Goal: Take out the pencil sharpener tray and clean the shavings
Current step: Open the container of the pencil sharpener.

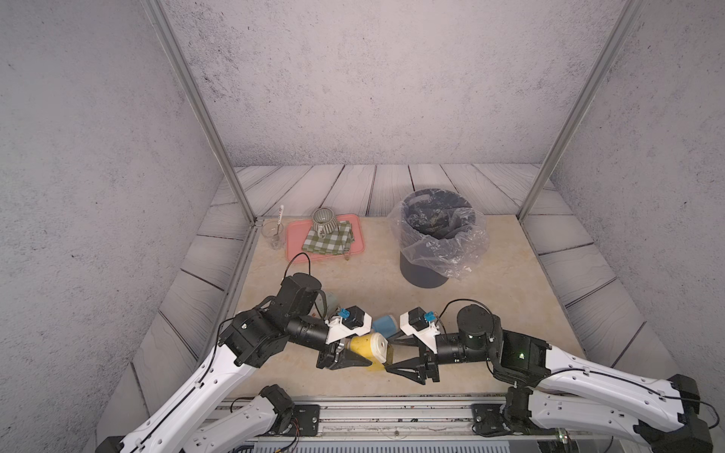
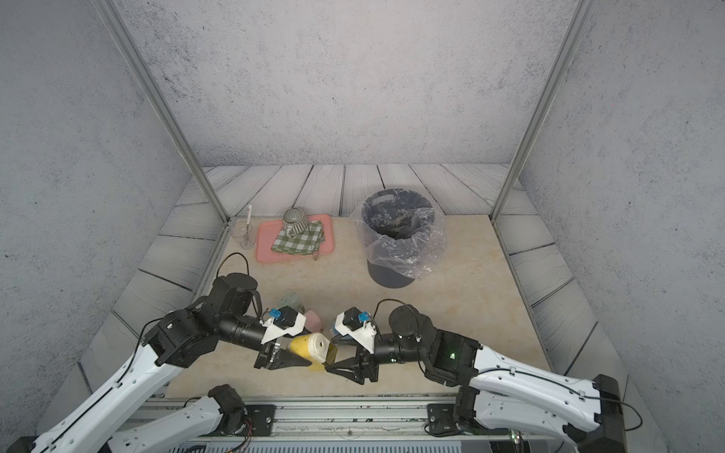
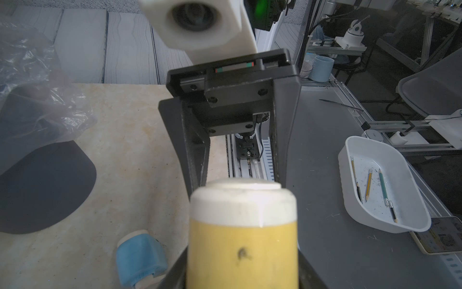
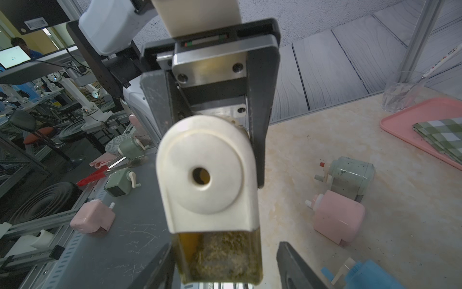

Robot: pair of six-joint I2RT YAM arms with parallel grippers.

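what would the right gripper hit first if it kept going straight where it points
Most likely the shavings tray at the front of the yellow sharpener held by the left gripper; the right gripper has its open fingers either side of it.

We note the yellow pencil sharpener (image 1: 367, 345) held horizontal, raised off the tabletop (image 1: 470, 282) near its front edge. Its white face (image 4: 207, 175), with the pencil hole, is turned rightward. The tray (image 4: 220, 257) is translucent amber and sits beneath that face. The shavings (image 4: 225, 245) inside it are brownish-green and densely packed. A dark lined bin (image 1: 423, 270) stands well behind.
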